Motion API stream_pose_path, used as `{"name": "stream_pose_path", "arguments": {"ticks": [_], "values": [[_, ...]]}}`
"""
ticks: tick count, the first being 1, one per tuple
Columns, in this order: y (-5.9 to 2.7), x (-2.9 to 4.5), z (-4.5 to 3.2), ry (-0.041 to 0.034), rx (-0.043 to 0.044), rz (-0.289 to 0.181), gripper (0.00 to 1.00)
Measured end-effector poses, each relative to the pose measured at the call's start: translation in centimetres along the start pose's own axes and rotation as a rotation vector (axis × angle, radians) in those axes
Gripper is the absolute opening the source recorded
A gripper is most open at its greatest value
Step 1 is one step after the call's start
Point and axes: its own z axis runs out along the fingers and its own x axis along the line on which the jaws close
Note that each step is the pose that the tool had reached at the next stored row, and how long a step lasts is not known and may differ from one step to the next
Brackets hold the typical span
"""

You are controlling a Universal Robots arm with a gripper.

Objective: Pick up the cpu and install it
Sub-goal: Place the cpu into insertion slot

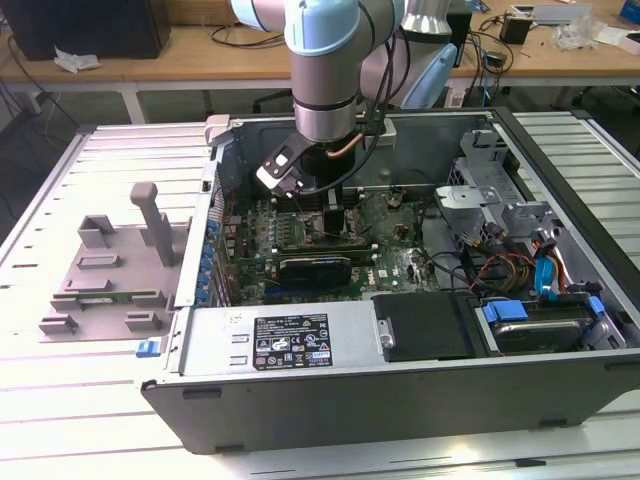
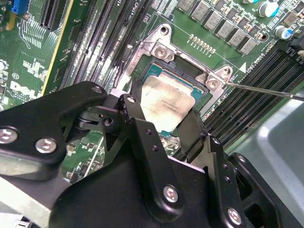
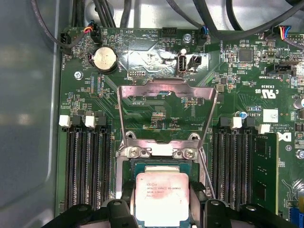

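The cpu (image 3: 162, 190), a small square chip with a silvery top, sits low over the open socket (image 3: 124, 167) of the green motherboard (image 3: 156, 114). In both wrist views my gripper (image 3: 163, 211) straddles it, with a black finger (image 2: 132, 111) beside one edge and the other finger (image 2: 192, 126) beside the opposite edge of the cpu (image 2: 164, 102), not yet closed on it. Whether the chip rests fully in the socket I cannot tell. The socket's metal load plate (image 3: 166, 91) stands swung open. In the exterior view the arm reaches down into the computer case, and my gripper (image 1: 325, 200) is low over the board.
A thin metal retention lever (image 2: 266, 90) juts out beside the socket. Black memory slots (image 3: 88, 166) flank it, with a green memory stick (image 3: 263, 166) in one. The case walls (image 1: 400, 390), a drive cage (image 1: 500, 190) and cables (image 1: 500, 265) crowd the arm. A grey tray (image 1: 110, 270) lies outside.
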Motion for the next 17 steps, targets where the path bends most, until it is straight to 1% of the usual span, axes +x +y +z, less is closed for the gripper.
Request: {"name": "stream_pose_path", "arguments": {"ticks": [2,3,5,6,7,8,9,15,17], "values": [[0.0,0.0,0.01,0.0,-0.0001,0.0,0.55],[0.0,0.0,0.01,0.0,-0.0001,0.0,0.62],[0.0,0.0,0.01,0.0,0.0,0.0,0.62],[0.05,0.0,-0.86,0.0,-0.0001,0.0,0.62],[0.07,0.01,-1.12,0.0004,-0.0003,0.0,0.62],[0.07,0.01,-1.17,0.0001,0.0,0.0,0.62],[0.07,0.01,-1.2,0.0001,-0.0001,0.0,0.47],[0.07,0.01,-1.29,0.0,-0.0001,0.0,0.11],[0.08,0.01,-1.32,0.0001,-0.0001,0.0,0.11]]}}
